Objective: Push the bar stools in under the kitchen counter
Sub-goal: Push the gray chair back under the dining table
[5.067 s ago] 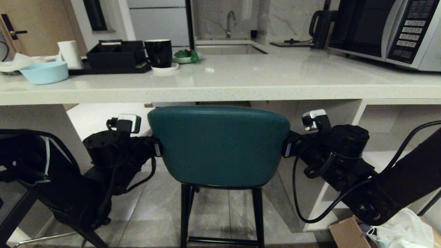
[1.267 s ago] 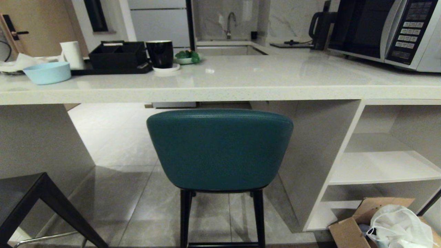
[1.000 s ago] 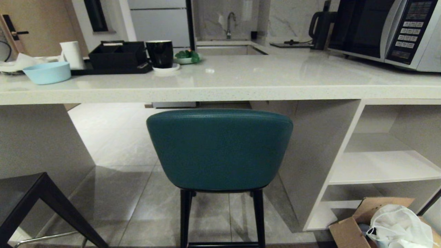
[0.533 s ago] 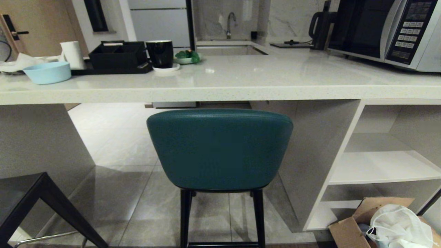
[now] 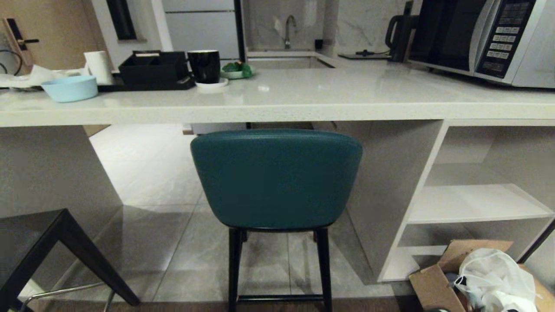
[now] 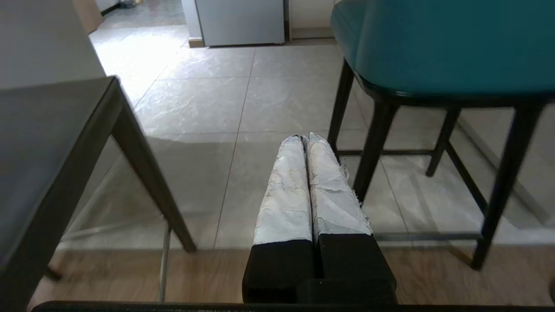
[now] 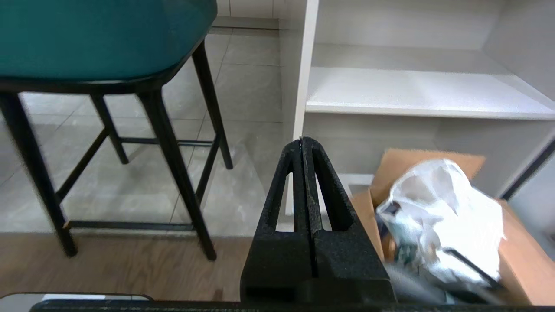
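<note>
Both arms, which flanked the teal bar stool [image 5: 276, 180] a few seconds ago with a gripper at each side of its backrest, have left the head view, and the whole scene has shifted slightly, so the camera itself has moved a little. The teal stool stands where it was pushed: its curved back sits just below the thick front edge of the kitchen worktop [image 5: 277, 113], with the seat tucked into the open bay beside the white shelving [image 5: 472, 203]. That placement looks like a finished push for this stool.

The left gripper [image 6: 303, 138] is held about level, pointing forward; its taped jaws are pressed together and hold nothing. The teal stool's black legs stand just beyond and to one side of the jaws, the dark grey stool [image 6: 47, 147] well apart on the other side. This second stool is not yet under the worktop, so it is probably next.

The right gripper [image 7: 302, 141] is likewise about level, jaws closed flat and empty. A cardboard box [image 7: 438, 208] with a white plastic bag [image 7: 438, 216] lies just beside the jaws, the teal stool on the other side.
</note>
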You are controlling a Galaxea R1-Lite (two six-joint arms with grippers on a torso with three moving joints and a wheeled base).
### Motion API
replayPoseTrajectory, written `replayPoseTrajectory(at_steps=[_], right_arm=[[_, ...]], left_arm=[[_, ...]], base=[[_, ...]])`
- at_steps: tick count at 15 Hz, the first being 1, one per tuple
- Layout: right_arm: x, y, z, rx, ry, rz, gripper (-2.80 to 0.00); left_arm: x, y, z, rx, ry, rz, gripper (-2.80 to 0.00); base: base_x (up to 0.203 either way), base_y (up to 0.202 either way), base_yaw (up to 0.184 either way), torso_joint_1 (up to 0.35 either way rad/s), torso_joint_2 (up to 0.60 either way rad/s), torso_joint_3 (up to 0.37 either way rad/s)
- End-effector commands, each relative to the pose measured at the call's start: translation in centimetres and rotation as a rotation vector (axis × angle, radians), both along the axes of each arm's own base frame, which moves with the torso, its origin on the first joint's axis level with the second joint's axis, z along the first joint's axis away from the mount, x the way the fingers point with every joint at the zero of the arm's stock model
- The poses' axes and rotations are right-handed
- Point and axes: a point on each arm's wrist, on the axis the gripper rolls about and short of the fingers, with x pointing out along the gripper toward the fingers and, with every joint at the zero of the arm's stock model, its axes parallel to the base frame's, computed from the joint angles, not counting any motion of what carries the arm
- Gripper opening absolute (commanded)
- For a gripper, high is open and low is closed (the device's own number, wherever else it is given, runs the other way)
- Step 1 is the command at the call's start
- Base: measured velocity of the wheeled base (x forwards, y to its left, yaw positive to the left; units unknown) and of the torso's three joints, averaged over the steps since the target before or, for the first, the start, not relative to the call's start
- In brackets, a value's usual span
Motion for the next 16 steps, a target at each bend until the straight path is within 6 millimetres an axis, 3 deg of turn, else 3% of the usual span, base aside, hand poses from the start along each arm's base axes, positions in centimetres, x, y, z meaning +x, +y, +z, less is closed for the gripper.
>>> replayPoseTrajectory(at_steps=[1, 16], right_arm=[[0.00, 0.00, -0.01, -0.001, 0.002, 0.001, -2.80], [0.00, -0.01, -0.03, 0.002, 0.004, -0.002, -2.80]], left_arm=[[0.14, 0.00, -0.50, 0.001, 0.018, -0.001, -2.80], [0.14, 0.00, -0.51, -0.001, 0.019, -0.002, -2.80]], base=[[-0.199, 0.000, -0.002, 0.006, 0.00, 0.001], [-0.197, 0.000, -0.003, 0.002, 0.00, 0.003]])
